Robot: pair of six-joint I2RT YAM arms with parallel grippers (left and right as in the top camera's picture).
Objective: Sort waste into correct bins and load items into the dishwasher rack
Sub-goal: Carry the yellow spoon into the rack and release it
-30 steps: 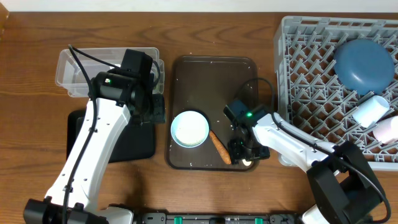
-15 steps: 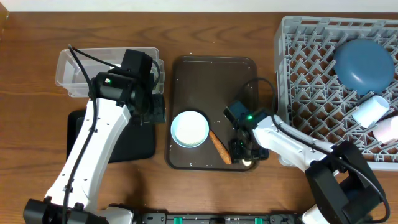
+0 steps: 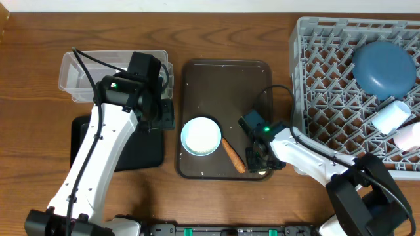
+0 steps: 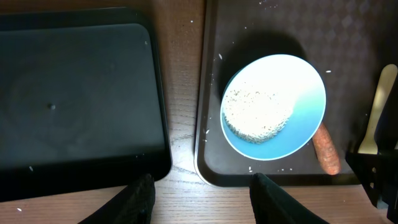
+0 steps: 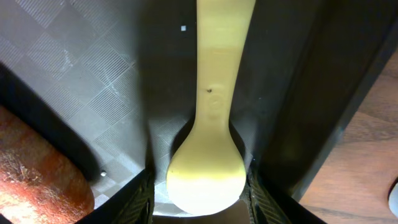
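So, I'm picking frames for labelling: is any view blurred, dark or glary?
Overhead view: sharp, evenly lit, rack lattice clear. Left wrist view: bowl crisp, black tray dull, no glare. Right wrist view: spoon bright and sharp, heavy shadow on the brown tray beside it, tool fingers dark and blurred at the bottom edge.
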